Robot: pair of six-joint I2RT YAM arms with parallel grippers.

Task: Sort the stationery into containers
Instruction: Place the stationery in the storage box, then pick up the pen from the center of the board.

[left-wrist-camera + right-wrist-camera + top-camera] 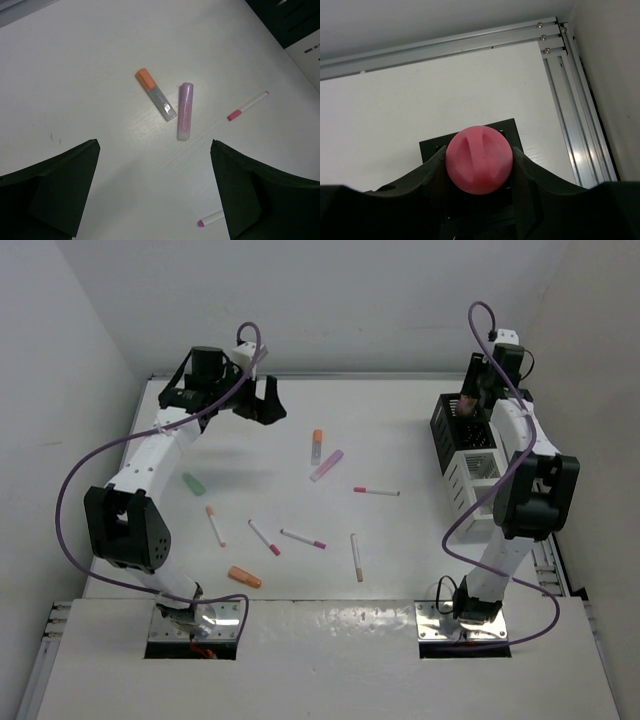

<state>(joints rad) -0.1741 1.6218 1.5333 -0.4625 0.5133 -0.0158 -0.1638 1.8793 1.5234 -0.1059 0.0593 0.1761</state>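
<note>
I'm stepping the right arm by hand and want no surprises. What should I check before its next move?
1. Grip: right gripper shut on the pink piece, ok.
2. Target: black holder in line beneath the piece, ok.
3. Room inside the holder: cannot tell, the piece hides its opening.
4. Other arm: left gripper open, far from the holder, ok.
5. Next picks: orange-capped marker and lilac marker lie loose under the left gripper, ok.
</note>
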